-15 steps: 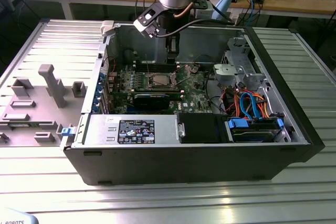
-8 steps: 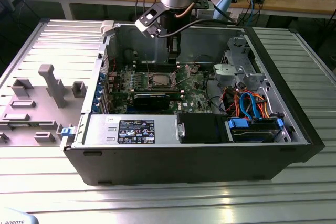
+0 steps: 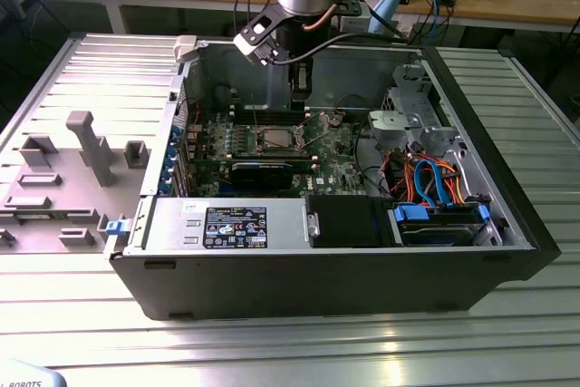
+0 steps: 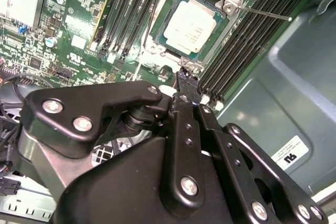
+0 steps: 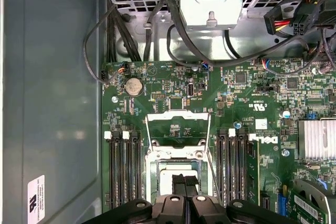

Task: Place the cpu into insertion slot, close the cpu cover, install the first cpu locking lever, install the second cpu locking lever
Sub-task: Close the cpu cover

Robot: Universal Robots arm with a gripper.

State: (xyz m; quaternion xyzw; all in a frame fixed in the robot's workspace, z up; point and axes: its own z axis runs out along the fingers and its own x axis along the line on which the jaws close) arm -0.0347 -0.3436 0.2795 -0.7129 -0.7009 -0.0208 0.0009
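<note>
Hovering pressed together, the fingers (image 4: 185, 95) sit just beside the seated cpu (image 4: 192, 24).

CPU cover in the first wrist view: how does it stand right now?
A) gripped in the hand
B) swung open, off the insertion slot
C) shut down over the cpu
B: the cpu cover stands swung up, away from the insertion slot, and in the second wrist view the silver top of the cpu lies uncovered in the slot.

electronics lab, cable-strewn workbench (image 3: 530, 8)
</note>
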